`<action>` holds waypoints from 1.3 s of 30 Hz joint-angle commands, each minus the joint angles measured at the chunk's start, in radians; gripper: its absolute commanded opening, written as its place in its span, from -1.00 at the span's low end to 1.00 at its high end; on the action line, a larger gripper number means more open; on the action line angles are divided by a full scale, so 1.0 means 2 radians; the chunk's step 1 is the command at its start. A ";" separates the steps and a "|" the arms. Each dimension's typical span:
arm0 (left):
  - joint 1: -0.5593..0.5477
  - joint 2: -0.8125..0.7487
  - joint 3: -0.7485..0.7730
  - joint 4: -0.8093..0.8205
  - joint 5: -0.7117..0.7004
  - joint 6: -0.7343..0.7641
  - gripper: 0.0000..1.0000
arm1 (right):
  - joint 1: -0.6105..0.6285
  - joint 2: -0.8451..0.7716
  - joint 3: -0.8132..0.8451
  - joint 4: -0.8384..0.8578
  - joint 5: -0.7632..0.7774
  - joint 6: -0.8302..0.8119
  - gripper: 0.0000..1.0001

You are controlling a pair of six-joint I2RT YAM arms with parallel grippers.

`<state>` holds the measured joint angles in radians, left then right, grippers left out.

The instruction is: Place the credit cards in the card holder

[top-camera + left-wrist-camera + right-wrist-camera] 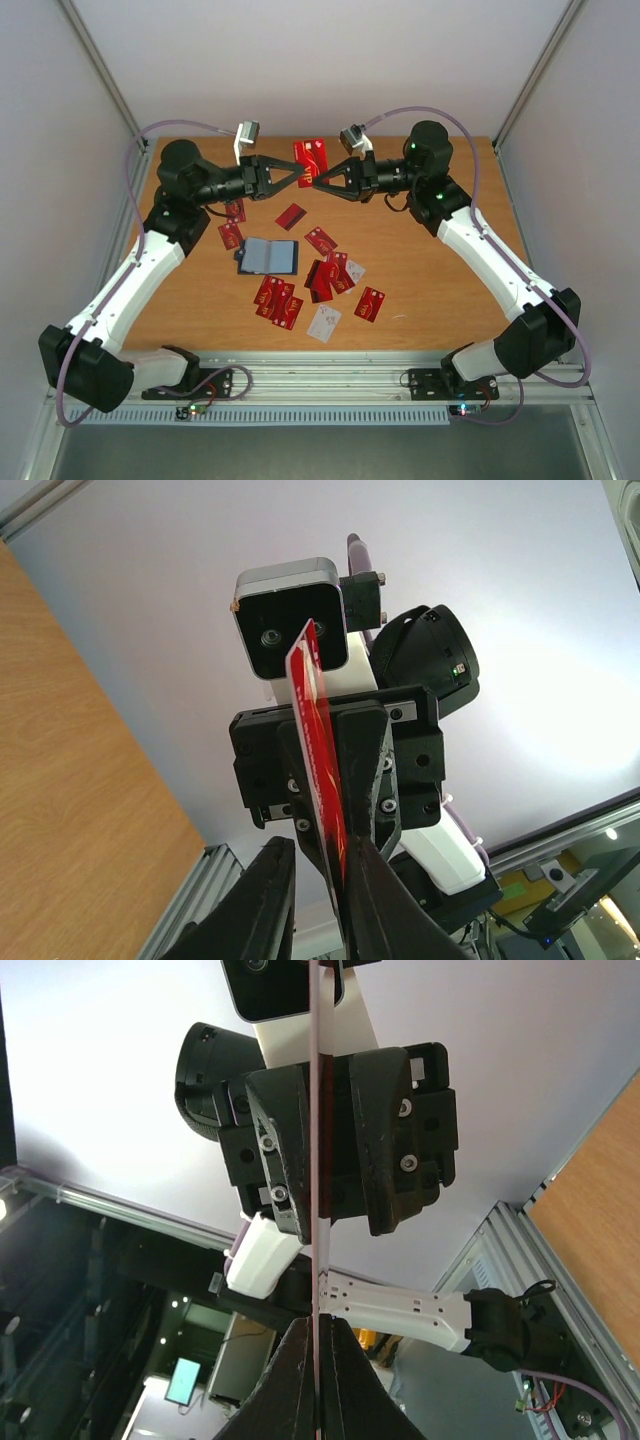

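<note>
Wooden table (430,270), white walls (320,60); right end effector (316,186) clamps red card (312,153); left end effector (300,174) grip unclear.

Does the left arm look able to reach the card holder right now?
Probably yes. The card holder lies open on the table, close below the left arm, with nothing on it. But the left gripper is busy around a raised card that the right gripper pinches.
</note>
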<state>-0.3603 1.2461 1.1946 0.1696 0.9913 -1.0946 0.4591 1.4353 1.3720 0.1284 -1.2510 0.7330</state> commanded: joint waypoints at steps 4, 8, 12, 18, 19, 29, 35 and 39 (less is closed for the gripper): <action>0.004 -0.002 0.021 0.014 0.003 -0.017 -0.65 | -0.001 -0.017 0.001 -0.014 -0.034 -0.030 -0.98; 0.004 0.005 0.024 0.014 0.007 -0.028 -0.64 | 0.000 -0.019 0.004 -0.043 -0.036 -0.054 -0.98; 0.004 0.009 0.025 0.017 0.009 -0.034 -0.73 | 0.000 -0.021 0.004 -0.054 -0.036 -0.066 -0.98; 0.004 0.015 0.023 0.017 0.016 -0.038 -0.99 | 0.000 -0.018 0.008 -0.055 -0.035 -0.072 -0.98; 0.004 0.015 0.022 0.017 0.018 -0.037 -0.99 | -0.001 -0.017 0.009 -0.058 -0.034 -0.078 -0.98; 0.025 0.019 0.059 -0.211 0.015 0.115 -0.99 | -0.009 -0.014 0.064 -0.319 0.050 -0.254 0.32; 0.087 0.008 0.052 -0.407 -0.024 0.246 -1.00 | -0.016 -0.004 0.057 -0.410 0.168 -0.299 0.36; 0.106 0.007 0.031 -0.484 -0.078 0.343 -0.99 | -0.016 0.010 0.041 -0.429 0.198 -0.313 0.37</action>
<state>-0.1772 1.2827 1.2854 -0.5571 0.9306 -0.6559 0.4316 1.4296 1.4788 -0.6209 -0.9741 0.1879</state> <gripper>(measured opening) 0.024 0.681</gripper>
